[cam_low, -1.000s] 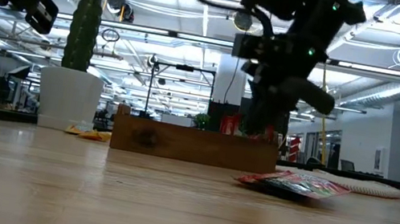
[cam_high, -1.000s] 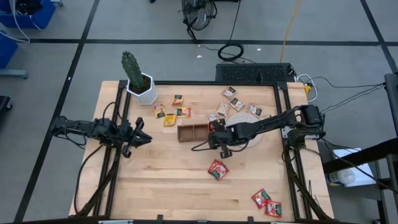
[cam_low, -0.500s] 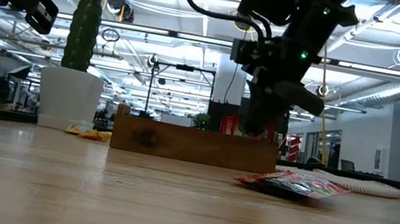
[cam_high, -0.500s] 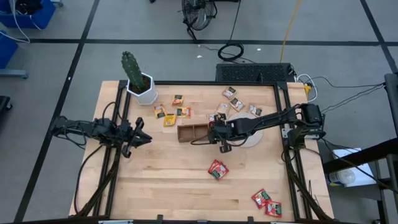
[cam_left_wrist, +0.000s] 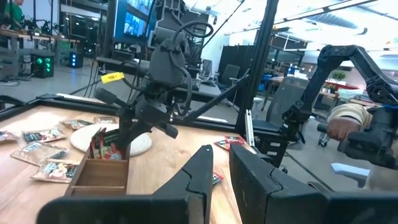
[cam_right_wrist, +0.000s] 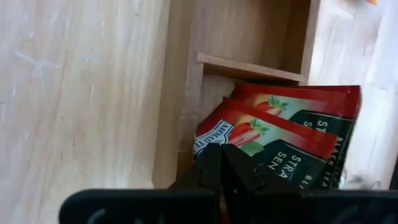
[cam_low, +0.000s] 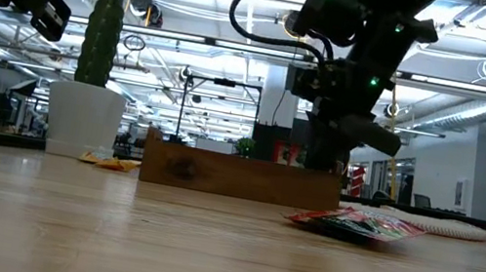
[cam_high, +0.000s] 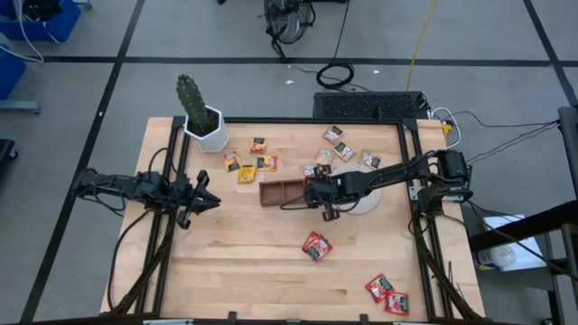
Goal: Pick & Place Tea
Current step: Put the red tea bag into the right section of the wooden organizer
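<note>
My right gripper (cam_right_wrist: 221, 163) is shut and empty by a red tea sachet (cam_right_wrist: 249, 134) and dips into the right-end compartment of the brown wooden tray (cam_high: 282, 192) at mid-table. A second red sachet (cam_right_wrist: 298, 99) stands behind it in that compartment. Another red sachet (cam_high: 316, 245) lies flat on the table nearer the front, and more lie at the near right (cam_high: 386, 293). Yellow-orange sachets (cam_high: 246, 168) and tan ones (cam_high: 341, 149) lie toward the far edge. My left gripper (cam_high: 206, 194) waits open at the table's left side. My right gripper holds nothing; the front red sachet is behind the two shut fingers, which hide part of it. The fingers slant down from the table's right. The sachet stands on edge inside the tray's end compartment (cam_left_wrist: 102, 148), leaning on the one behind.
A round whitish disc (cam_high: 366, 202) lies under my right arm, just right of the tray. A potted cactus (cam_high: 203, 122) stands at the far left corner. Bare wood stretches across the table's near half.
My right gripper has swung a little toward the table's far edge and sunk slightly, carrying nothing, by the red sachets already in the end compartment. It stays shut.
</note>
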Motion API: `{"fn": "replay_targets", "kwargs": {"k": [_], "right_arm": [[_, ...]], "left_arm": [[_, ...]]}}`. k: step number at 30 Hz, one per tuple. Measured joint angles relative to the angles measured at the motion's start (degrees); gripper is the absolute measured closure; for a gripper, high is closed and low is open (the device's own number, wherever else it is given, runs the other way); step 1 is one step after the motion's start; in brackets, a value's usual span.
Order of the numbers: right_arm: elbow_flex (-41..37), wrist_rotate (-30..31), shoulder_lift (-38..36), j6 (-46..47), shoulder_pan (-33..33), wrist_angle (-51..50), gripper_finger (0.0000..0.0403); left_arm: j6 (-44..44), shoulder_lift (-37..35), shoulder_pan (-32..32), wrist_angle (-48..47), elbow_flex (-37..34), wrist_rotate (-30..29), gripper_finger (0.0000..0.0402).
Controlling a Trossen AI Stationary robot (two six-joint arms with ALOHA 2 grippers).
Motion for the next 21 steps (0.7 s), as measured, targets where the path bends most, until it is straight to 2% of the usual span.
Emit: {"fn": "replay_targets", "kwargs": {"k": [6,14,18,21], "right_arm": [[0.00,7.42,0.00,-0.25,0.89,1.76,0.0403],[0.00,9.07,0.00,-0.35,1.74,5.95,0.0403],[0.00,14.08,0.00,-3.32,3.66,7.45,0.0403],[0.00,13.33,0.00,-2.37,4.40,6.90,0.0403]], "left_arm": [[0.00,0.00,0.00,0.00,0.00,0.00,0.0344],[0.00,-0.02,0.00,0.00,0.00,0.00,0.0344],[0.00,0.00,0.00,0.00,0.00,-0.02,0.0344],[0.00,0.00,0.00,0.00,0.00,0.00,0.0344]]}}
